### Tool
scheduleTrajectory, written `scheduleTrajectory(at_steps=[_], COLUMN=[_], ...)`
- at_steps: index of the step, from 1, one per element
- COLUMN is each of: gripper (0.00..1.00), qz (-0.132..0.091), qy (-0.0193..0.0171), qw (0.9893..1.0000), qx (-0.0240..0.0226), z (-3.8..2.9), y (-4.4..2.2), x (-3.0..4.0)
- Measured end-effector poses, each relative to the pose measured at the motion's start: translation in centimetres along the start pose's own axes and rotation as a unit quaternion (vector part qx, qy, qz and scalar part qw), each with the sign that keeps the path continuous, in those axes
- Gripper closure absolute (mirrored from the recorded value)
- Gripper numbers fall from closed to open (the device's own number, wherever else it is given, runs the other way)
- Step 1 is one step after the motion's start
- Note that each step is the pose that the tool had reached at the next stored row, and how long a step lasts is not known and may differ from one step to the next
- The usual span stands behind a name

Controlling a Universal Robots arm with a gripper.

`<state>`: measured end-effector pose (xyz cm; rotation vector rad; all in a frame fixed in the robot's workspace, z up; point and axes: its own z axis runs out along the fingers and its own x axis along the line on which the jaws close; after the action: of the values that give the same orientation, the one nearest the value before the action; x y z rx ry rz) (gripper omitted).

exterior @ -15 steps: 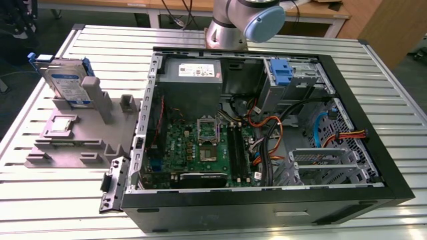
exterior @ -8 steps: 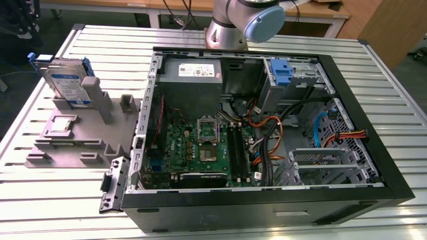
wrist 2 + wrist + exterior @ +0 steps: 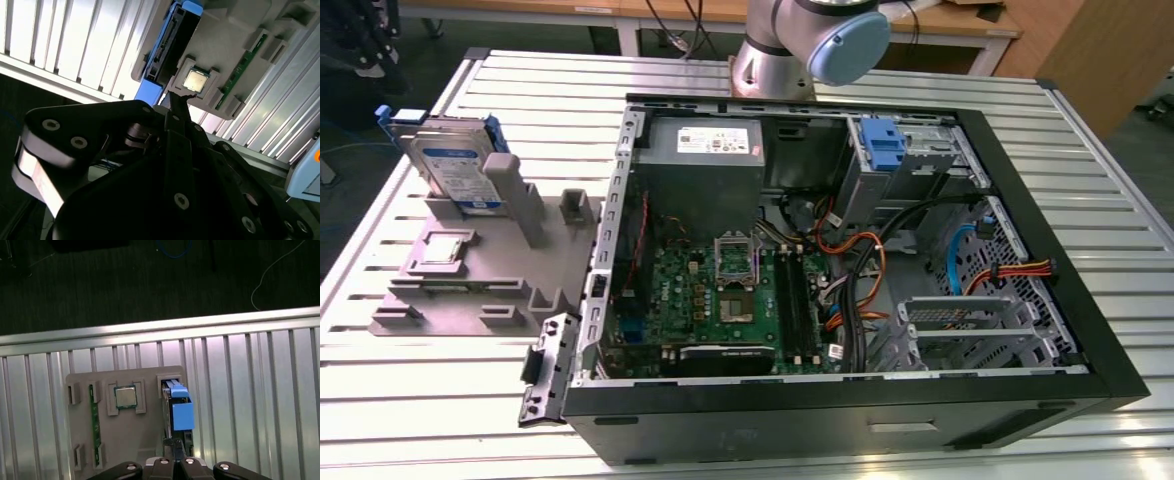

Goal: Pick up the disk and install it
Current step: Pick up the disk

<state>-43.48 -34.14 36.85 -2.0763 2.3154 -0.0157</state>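
Observation:
The disk stands on edge in a slot of the grey holder, at the exterior view's left, beside the open computer case. It is a silver drive with a white-and-blue label in a blue carrier. In both wrist views I look down on the disk's blue top edge. My gripper hangs well above the holder, close to the disk's end. Its black fingers are shut together with nothing between them.
The holder also carries a square processor chip and a green memory stick. Inside the case are a motherboard, bundled cables, a blue-fronted drive bay and a metal drive cage. The ribbed table ends just beyond the holder.

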Motion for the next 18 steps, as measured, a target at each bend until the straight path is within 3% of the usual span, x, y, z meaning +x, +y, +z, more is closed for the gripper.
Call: scheduleTrajectory(at_steps=[6, 12, 15, 18], gripper=[0.90, 0.90, 0.90, 0.90], qz=[-0.001, -0.019, -0.019, -0.019], qy=[0.0000, -0.0011, -0.0044, -0.0090], qw=[1.0000, 0.9998, 0.9998, 0.9998], qx=[0.0000, 0.0001, -0.0002, -0.0007], z=[0.00, 0.10, 0.20, 0.37], y=[0.00, 0.01, 0.16, 0.74], x=[0.00, 0.00, 0.02, 0.09])
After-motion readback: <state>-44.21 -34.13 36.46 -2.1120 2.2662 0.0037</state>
